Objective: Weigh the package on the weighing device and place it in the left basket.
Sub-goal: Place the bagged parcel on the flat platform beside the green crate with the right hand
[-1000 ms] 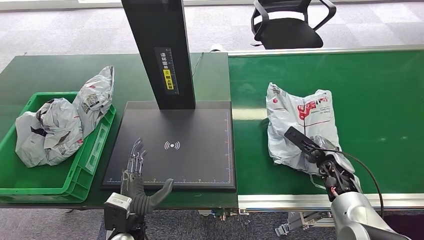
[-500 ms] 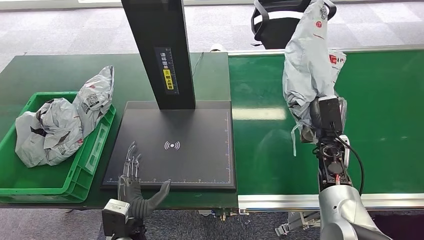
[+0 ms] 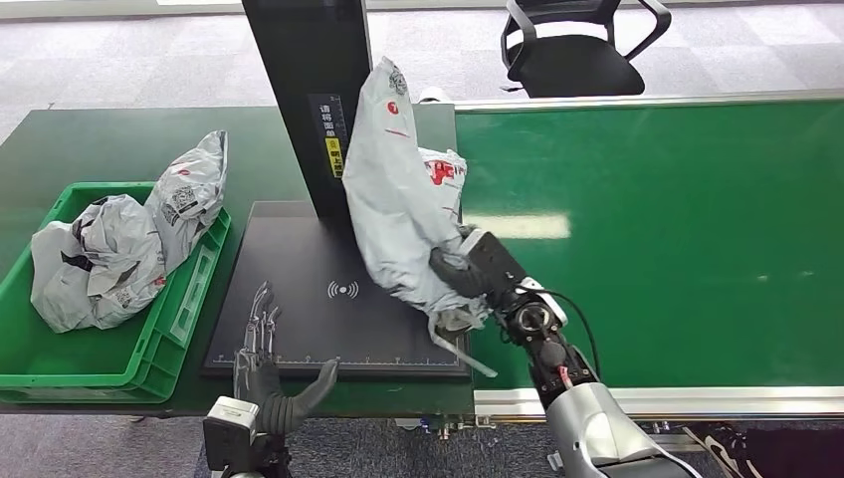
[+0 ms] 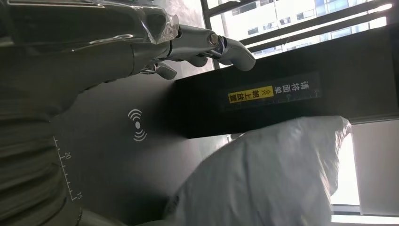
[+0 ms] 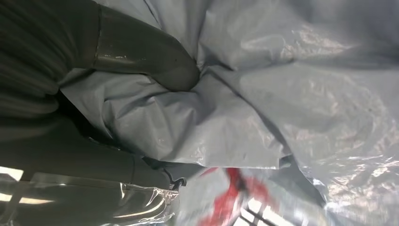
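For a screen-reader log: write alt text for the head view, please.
The right hand holds a grey package above the black weighing device. The left hand rests open at its near edge, and a green basket to the left holds more grey packages.

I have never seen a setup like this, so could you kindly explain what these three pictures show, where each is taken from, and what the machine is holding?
This is a humanoid robot with two silver arms. The wide picture looks down from its head. Its right hand grips a grey plastic mailing bag, lifted above the black weighing platform, which has a black post at the back. Its left hand rests open at the platform's near edge, holding nothing. A green basket to the left already holds grey bags; a green conveyor belt lies to the right. The other two pictures come from cameras at the wrists, so they look turned: one shows the platform, the other crumpled bag up close.
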### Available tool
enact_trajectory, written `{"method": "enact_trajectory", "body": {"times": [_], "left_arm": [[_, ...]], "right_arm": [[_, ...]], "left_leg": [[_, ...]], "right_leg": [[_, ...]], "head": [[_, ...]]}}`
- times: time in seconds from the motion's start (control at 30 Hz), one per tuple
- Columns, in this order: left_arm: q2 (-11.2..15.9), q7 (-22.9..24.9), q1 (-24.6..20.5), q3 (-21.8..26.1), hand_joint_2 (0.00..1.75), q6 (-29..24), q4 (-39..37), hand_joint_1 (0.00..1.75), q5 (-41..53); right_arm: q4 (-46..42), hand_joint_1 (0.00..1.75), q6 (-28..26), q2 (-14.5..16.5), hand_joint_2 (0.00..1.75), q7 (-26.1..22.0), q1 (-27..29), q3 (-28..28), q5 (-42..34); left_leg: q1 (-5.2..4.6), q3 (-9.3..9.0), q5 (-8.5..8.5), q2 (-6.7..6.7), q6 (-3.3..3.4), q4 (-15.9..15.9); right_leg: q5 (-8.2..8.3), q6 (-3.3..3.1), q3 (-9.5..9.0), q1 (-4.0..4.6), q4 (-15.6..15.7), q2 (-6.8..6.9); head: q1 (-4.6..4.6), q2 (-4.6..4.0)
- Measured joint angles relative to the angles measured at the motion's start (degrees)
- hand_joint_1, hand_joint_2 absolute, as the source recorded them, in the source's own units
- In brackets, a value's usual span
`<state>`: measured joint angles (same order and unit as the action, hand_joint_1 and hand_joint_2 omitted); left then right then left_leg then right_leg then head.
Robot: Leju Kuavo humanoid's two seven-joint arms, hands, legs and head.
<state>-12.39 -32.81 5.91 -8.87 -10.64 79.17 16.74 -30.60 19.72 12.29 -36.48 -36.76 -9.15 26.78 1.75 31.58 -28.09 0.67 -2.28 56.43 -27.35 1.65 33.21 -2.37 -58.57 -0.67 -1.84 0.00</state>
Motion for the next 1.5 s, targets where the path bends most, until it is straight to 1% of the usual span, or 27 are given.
{"method": "enact_trajectory", "body": {"times": [0.1,0.17,0.23,0.3,0.37,0.43,0.5,0.6,0.7,0.8,0.9,0.97,1.07,1.13,1.27,1.3,1.4,1.5], "left_arm": [[0.0,0.0,0.2,0.1,1.75,-0.1,0.0,0.0,0.0],[0.0,0.0,0.4,0.2,1.75,-0.1,0.0,0.0,0.0],[0.0,0.0,0.6,0.2,1.75,-0.2,0.0,0.0,-0.2],[0.0,0.0,0.8,0.2,1.75,-0.3,0.0,0.0,-0.4],[0.0,0.0,0.9,0.2,1.75,-0.3,0.0,0.0,-0.6],[0.0,0.0,1.0,0.2,1.75,-0.4,0.2,0.0,-0.7],[0.0,0.1,1.2,0.2,1.75,-0.5,0.4,0.0,-0.8],[0.0,0.3,1.5,0.2,1.75,-0.7,1.0,0.0,-0.8],[0.0,0.8,2.1,0.2,1.75,-1.1,1.9,0.0,-0.3],[0.0,1.0,2.4,0.1,1.75,-1.6,2.4,0.0,0.1],[0.0,1.0,2.5,0.1,1.75,-2.1,2.6,0.0,0.3],[0.0,0.9,2.6,0.1,1.75,-3.4,2.7,0.0,1.2],[0.0,0.7,2.7,0.1,1.75,-7.4,2.9,0.0,3.9],[-0.1,0.4,2.9,0.2,1.75,-11.6,3.4,0.0,6.5],[-0.7,-0.4,3.7,1.3,1.75,-24.5,6.1,0.0,15.4],[-1.2,-0.9,4.1,2.1,1.75,-26.6,7.3,0.0,18.1],[-2.8,-3.2,5.5,6.8,1.75,-29.0,12.3,0.0,23.1],[-3.3,-4.7,6.8,12.6,1.75,-29.3,18.5,0.0,22.7]], "right_arm": [[1.6,1.75,1.6,1.7,1.75,-0.1,-0.2,-4.9,0.3],[2.2,1.75,2.0,2.1,1.75,0.2,-0.3,-7.2,-0.1],[2.7,1.75,1.5,2.3,1.75,0.9,-0.5,-8.9,-1.0],[3.0,1.75,-0.2,2.2,1.75,1.8,-0.7,-10.3,-1.6],[3.4,1.6,-2.0,2.0,1.75,2.8,-0.8,-11.4,-2.2],[3.8,0.73,-3.4,1.8,1.75,3.9,-0.9,-12.3,-2.9],[4.2,0.0,-5.2,1.7,1.75,5.2,-0.9,-13.1,-3.3],[4.8,0.0,-9.3,1.5,1.75,6.8,-0.9,-13.8,-3.5],[5.1,0.0,-13.2,1.5,1.75,7.0,-0.9,-14.0,-5.1],[5.1,0.0,-15.5,1.5,1.75,5.3,-0.9,-13.6,-8.3],[4.9,0.0,-15.8,1.3,1.75,2.9,-0.8,-13.0,-11.1],[4.4,0.0,-15.6,1.1,1.75,1.2,-0.6,-12.5,-12.8],[3.5,0.0,-15.4,0.9,1.75,-1.1,-0.1,-11.9,-14.7],[2.6,0.0,-15.3,0.7,1.75,-2.3,0.5,-11.7,-16.1],[-1.4,0.0,-14.9,0.1,1.75,-3.5,2.8,-11.3,-20.2],[-2.7,0.0,-14.7,-0.1,1.75,-3.5,3.5,-11.2,-21.2],[-6.8,0.0,-14.3,-0.7,1.75,-3.5,5.4,-11.1,-23.3],[-10.0,0.0,-14.3,-1.2,1.75,-3.6,7.2,-11.1,-24.1]], "left_leg": [[-0.01,0.03,0.0,0.01,0.0,0.0],[-0.03,0.04,0.0,0.0,0.0,0.0],[-0.04,0.04,0.0,-0.01,0.0,0.0],[-0.04,0.03,0.0,0.0,0.0,0.0],[-0.04,0.01,0.0,0.0,0.0,0.0],[-0.03,0.0,0.0,0.0,0.0,0.0],[-0.03,0.0,0.0,0.0,0.0,0.0],[-0.03,0.0,0.0,0.0,0.0,0.0],[-0.03,0.0,0.0,0.0,0.0,0.0],[-0.03,0.0,0.0,0.0,0.0,0.0],[-0.03,0.0,0.0,0.0,0.0,0.0],[-0.03,0.0,0.0,0.0,0.0,0.0],[-0.03,0.0,0.0,0.0,0.0,0.0],[-0.03,0.0,0.0,0.0,0.0,0.0],[-0.03,0.02,0.0,0.0,0.0,0.0],[-0.03,0.03,-0.01,0.01,0.0,0.0],[-0.02,0.03,-0.01,0.03,0.0,0.0],[0.0,0.01,-0.01,0.04,0.0,0.0]], "right_leg": [[0.0,0.0,0.0,-0.01,0.0,0.0],[0.0,0.0,0.0,-0.03,0.0,0.0],[0.0,0.0,-0.01,-0.04,0.0,0.01],[0.01,0.01,-0.01,-0.04,0.0,0.01],[0.01,0.01,-0.01,-0.04,0.0,0.0],[0.01,0.01,-0.01,-0.04,0.0,0.0],[0.01,0.0,-0.01,-0.03,0.0,0.0],[0.01,0.0,-0.02,-0.03,0.0,0.0],[0.01,0.01,-0.02,-0.03,0.0,0.0],[0.01,0.01,-0.01,-0.04,0.0,0.0],[0.01,0.01,-0.01,-0.04,0.0,0.0],[0.01,0.01,-0.01,-0.03,0.0,0.0],[0.01,0.0,-0.01,-0.03,0.0,0.0],[0.01,0.0,-0.01,-0.03,0.0,0.0],[0.01,0.01,-0.01,-0.03,0.0,0.0],[0.01,0.01,-0.01,-0.03,0.0,0.0],[0.0,0.0,0.0,-0.03,0.0,-0.01],[0.0,0.0,0.02,0.0,0.0,-0.02]], "head": [[-0.02,0.0],[-0.02,0.0],[-0.03,0.0],[-0.02,0.0],[-0.02,0.0],[-0.02,0.0],[-0.02,0.0],[-0.02,0.0],[-0.03,0.0],[-0.03,0.0],[-0.02,0.0],[-0.02,0.0],[-0.02,0.0],[-0.02,0.0],[-0.02,0.0],[-0.02,0.0],[-0.04,0.0],[-0.02,0.0]]}}
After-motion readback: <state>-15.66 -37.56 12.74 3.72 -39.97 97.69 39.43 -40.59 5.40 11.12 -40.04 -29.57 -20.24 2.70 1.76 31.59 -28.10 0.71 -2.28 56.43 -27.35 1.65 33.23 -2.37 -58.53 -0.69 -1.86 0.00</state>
